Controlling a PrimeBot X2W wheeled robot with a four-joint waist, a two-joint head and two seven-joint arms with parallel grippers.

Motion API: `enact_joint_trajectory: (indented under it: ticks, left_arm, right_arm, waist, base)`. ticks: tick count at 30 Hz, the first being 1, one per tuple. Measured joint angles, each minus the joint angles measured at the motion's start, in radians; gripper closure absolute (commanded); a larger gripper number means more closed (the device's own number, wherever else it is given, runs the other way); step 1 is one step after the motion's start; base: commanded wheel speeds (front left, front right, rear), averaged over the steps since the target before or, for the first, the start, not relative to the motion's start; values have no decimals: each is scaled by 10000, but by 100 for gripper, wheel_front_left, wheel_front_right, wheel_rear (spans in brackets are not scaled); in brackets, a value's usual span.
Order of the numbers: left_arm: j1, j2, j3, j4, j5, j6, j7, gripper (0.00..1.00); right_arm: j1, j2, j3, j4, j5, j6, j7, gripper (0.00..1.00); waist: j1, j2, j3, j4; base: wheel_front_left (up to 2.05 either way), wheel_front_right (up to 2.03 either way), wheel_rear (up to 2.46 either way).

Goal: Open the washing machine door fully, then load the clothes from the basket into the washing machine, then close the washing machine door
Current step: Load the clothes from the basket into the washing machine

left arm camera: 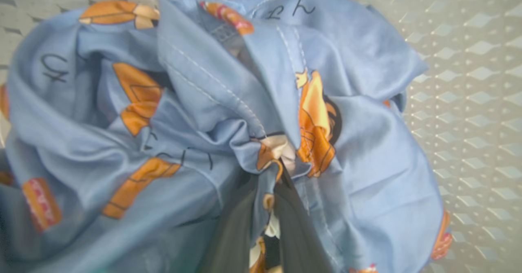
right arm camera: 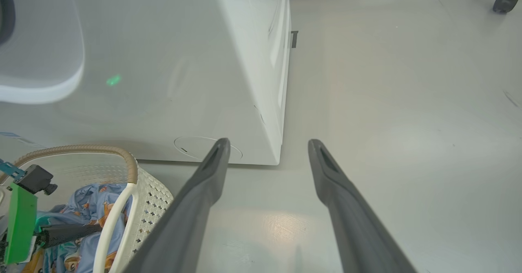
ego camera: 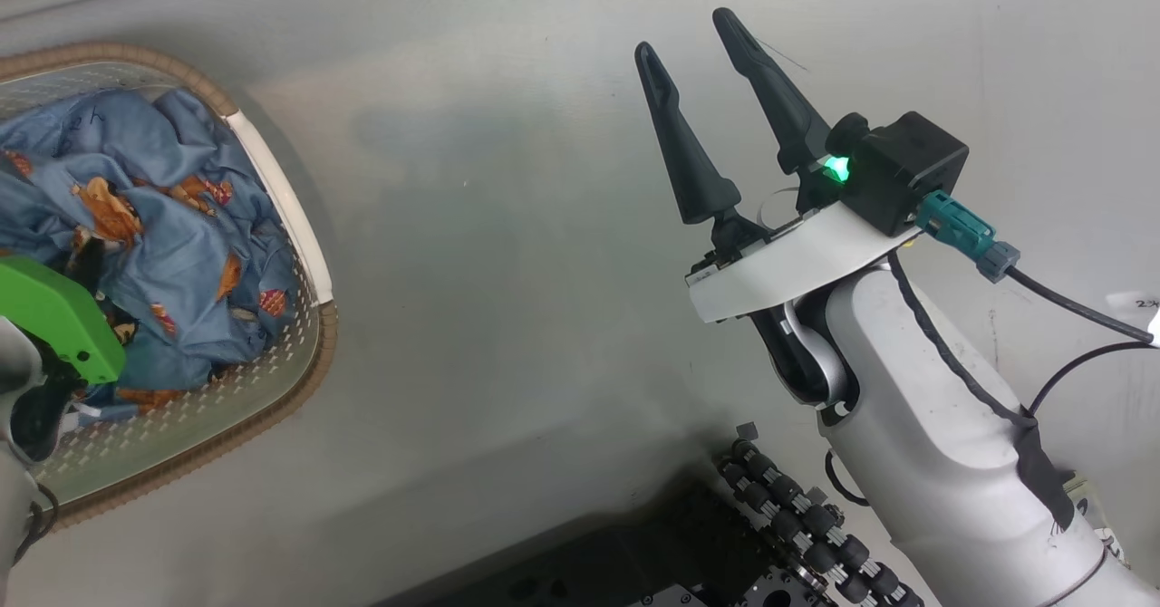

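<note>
The cream perforated basket (ego camera: pixel 319 353) with a brown rim stands on the floor at the left, beside the white washing machine (right arm camera: pixel 183 81). The light blue clothes (ego camera: pixel 163 217) with orange figures lie crumpled inside it. My left gripper (left arm camera: pixel 281 179) reaches down into the basket, its two dark fingers drawn together on a fold of the clothes (left arm camera: pixel 204 102). In the head view its green housing partly covers the fingers. My right gripper (ego camera: pixel 684 33) hangs open over bare floor, holding nothing. A blurred pale rounded shape with a dark edge (right arm camera: pixel 40 61) sits at the upper left; I cannot tell whether it is the door.
My own base with black rollers (ego camera: pixel 797 525) shows at the bottom of the head view. A caster wheel (right arm camera: pixel 503 2) stands on the grey floor far right of the machine. The floor between basket and right arm is open.
</note>
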Motion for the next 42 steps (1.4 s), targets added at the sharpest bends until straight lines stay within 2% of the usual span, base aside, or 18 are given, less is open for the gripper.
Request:
enact_joint_trajectory:
  ticks: [4,9,16,36,42]
  left_arm:
    - [-240,50,-79,-8,-27,0,-219,100]
    - [-238,-155,-230,-13,-167,0,-673,100]
    - [-43,-286,-456,-117,-688,0,-1494,100]
    - [1103,-301,-1321,-1279,-1281,0,-3570,100]
    - [1497,-305,-1453,-1570,-1373,0,-3822,100]
  right_arm:
    - [-128,0,-36,0,50,-35,0,0]
    - [-128,0,-104,63,50,-84,0,0]
    - [-317,-2,-140,219,54,-71,-2,0]
    - [190,-10,-642,1179,50,240,0,0]
    - [364,-13,-848,1452,48,393,0,0]
  waist:
    - [0,0,-20,32]
    - [0,0,-155,189]
    - [0,0,-695,457]
    - [-1,0,-2698,986]
    - [-1,0,-3397,1211]
  base:
    - [0,0,0]
    - [0,0,0]
    - [0,0,0]
    - [0,0,0]
    - [0,0,0]
